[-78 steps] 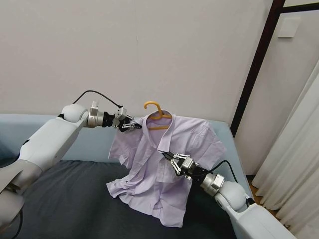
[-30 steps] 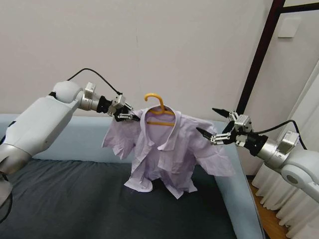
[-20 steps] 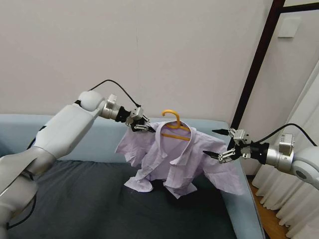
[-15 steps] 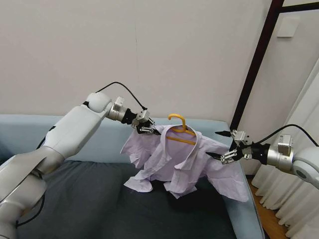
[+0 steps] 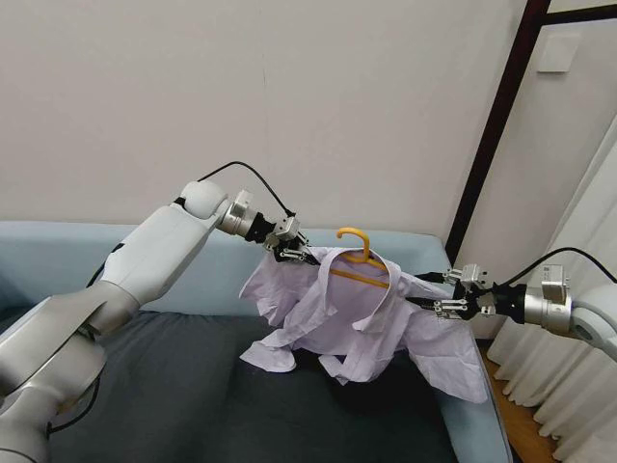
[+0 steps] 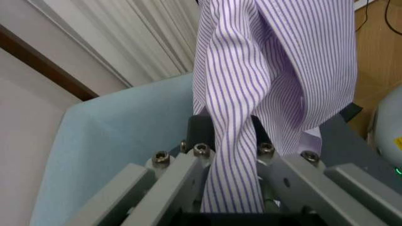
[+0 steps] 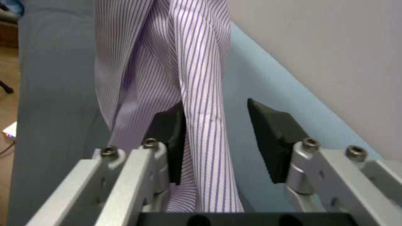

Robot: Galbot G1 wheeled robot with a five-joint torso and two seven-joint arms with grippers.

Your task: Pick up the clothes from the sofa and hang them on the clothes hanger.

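We had the lilac striped shirt (image 5: 357, 323) on its yellow plastic hanger (image 5: 353, 231) (not hung up yet), left gripper (image 5: 292, 254) clamping it, right gripper (image 5: 440, 294) ajar.

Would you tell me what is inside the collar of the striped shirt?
A yellow hanger: its hook rises above the collar of the shirt, and one bar shows in the neck opening. Its ends are covered by fabric.

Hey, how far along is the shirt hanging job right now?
Done: the striped shirt sits on the yellow hanger. In hand: the left gripper clamps one shoulder; the right gripper is open around fabric at the other side. Remaining: the hem rests on the sofa, and the hook hangs on nothing.
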